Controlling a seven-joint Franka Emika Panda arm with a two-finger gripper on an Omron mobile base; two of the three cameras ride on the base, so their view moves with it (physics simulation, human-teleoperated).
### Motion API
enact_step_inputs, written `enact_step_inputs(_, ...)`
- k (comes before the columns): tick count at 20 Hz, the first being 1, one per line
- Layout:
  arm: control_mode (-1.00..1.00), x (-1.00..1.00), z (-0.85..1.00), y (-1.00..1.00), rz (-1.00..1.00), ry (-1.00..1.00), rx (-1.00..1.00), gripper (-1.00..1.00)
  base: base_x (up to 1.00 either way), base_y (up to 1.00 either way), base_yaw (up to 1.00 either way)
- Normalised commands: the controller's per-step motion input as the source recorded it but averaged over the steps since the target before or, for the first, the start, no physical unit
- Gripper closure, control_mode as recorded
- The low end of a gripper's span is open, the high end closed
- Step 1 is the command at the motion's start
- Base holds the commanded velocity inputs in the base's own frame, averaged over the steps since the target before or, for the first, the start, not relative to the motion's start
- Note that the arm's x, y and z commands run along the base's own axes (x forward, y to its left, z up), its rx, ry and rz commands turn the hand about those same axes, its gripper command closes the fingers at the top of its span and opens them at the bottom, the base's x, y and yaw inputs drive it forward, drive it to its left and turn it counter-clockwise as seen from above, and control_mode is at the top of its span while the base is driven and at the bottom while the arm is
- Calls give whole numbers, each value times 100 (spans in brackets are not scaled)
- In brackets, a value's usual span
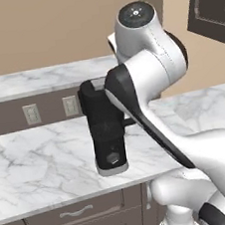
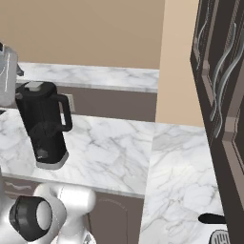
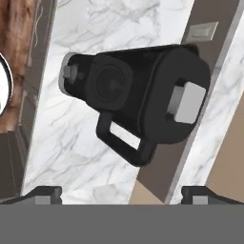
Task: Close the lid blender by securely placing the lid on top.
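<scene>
One lid: small flat black rounded-square cap with a light grey square knob (image 3: 189, 102), seated on top of the jar, flush with its rim; the grey knob also shows at the jar's top in the right base view (image 2: 34, 86).
Blender: tall black blender with a dark tapered jar, black base and silver-grey bottom rim (image 2: 44, 126), standing upright on the counter; in the left base view (image 1: 106, 130) the arm hides part of its right side.
Handle: black loop on the jar, at 3 o'clock in the right base view (image 2: 66, 113); at 6 o'clock of the jar in the hand view (image 3: 125, 143).
Button: small hexagonal button on the front of the base (image 1: 112, 159).
Gripper: two dark finger tips at the bottom corners of the hand view (image 3: 121, 194), spread wide with nothing between them; apart from the lid, with the blender at 12 o'clock of them.
Counter: white marble-patterned worktop (image 1: 41, 164) bearing the blender; it turns a corner at 3 o'clock in the right base view (image 2: 181, 171).
Wall sockets: two pale plates on the dark backsplash at 9 o'clock of the blender (image 1: 32, 114).
Drawer: dark brown front with a curved silver handle below the counter edge (image 1: 76, 211).
Tall cabinet: dark door with long silver handles at 3 o'clock in the right base view (image 2: 221, 71).
</scene>
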Motion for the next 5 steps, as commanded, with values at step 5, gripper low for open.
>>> enact_step_inputs(5, -100, -17, 0, -42, 0, -19, 0, -100, 0, 0, 0)
